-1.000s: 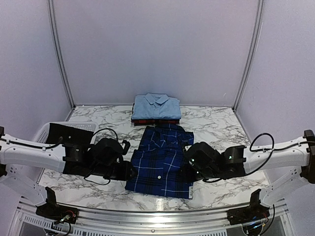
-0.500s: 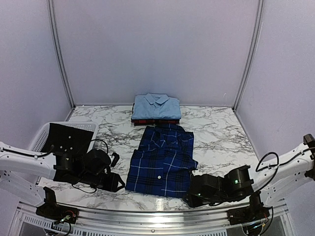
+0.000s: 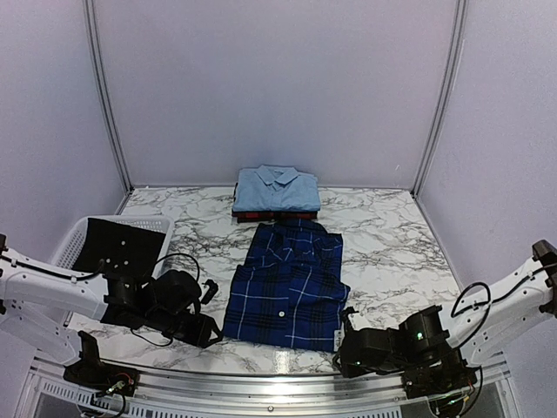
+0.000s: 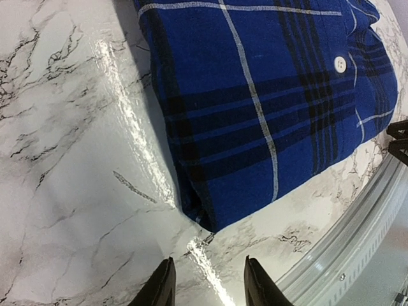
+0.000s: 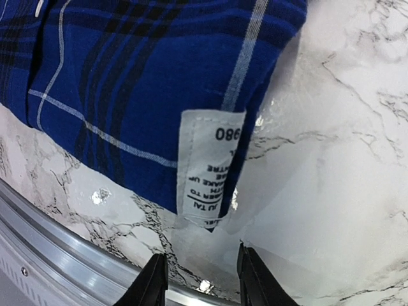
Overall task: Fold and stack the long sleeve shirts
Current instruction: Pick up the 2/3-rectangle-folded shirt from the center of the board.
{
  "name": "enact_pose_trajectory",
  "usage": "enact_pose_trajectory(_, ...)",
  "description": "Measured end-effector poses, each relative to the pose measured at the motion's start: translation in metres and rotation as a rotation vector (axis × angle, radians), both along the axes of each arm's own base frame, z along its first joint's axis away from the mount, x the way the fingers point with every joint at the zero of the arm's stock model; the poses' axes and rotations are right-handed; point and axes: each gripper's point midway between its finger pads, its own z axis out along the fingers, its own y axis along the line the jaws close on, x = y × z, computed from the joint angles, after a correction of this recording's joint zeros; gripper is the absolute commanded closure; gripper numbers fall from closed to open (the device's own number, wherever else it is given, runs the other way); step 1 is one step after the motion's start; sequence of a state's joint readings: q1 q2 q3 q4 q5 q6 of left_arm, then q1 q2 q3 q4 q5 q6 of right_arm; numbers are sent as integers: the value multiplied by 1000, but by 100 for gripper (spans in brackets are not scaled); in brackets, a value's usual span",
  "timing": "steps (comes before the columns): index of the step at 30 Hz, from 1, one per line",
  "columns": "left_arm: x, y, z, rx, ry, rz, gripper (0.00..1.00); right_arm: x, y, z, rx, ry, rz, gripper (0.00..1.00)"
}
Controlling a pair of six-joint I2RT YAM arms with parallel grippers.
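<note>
1. The left end effector (image 3: 202, 330) (image 4: 210, 284) has its fingers (image 4: 163, 284) spread, with only bare tabletop (image 3: 392, 235) between them; it holds nothing.
2. The right end effector (image 3: 345, 352) (image 5: 201, 280) is likewise spread and holds nothing.
3. A second ago both end effectors were against the side edges of the navy shirt (image 3: 287, 287), about halfway along it. Both have since pulled back toward the near edge.
4. The left one has moved only a little in the last half second. The right one has dropped further, down to the near rail (image 5: 51, 255).
5. The navy shirt lies folded flat on the tabletop between the two end effectors. It is free of both and in the same spot as before.
6. In the left wrist view, the navy shirt's (image 4: 255, 95) near corner is just ahead of the left end effector. The rest of the cloth runs ahead and to the right, and a white button (image 4: 340, 63) shows far ahead on the right.
7. In the right wrist view, the navy shirt (image 5: 127, 76) spreads ahead and to the left. Its white label (image 5: 207, 167) hangs off the hem just ahead of the finger gap.
8. Well beyond both end effectors, the light blue shirt (image 3: 277, 188) sits folded on top of the red plaid shirt (image 3: 274, 214), unchanged.
9. A white basket (image 3: 70, 237) stands ahead and to the left of the left end effector, as before.
</note>
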State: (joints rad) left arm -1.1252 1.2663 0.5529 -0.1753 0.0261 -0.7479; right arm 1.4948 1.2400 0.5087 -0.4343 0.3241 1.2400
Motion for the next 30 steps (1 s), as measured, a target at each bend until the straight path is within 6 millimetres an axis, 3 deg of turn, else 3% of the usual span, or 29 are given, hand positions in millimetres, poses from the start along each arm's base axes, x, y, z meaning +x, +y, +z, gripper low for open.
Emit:
enact_pose_trajectory(11, -4, 0, -16, 65, -13, -45, 59, 11, 5, -2, -16, -73, 4, 63)
enact_pose_trajectory(20, 10, -11, -20, 120, -71, -67, 61, 19, 4, -2, -38, -103, 7, 65)
enact_pose_trajectory(26, 13, -15, -23, 141, -92, -92, 73, 23, 7, -3, -65, -128, 29, 69)
enact_pose_trajectory(30, 12, -14, -24, 150, -98, -104, 86, 24, 10, -3, -83, -138, 48, 86)
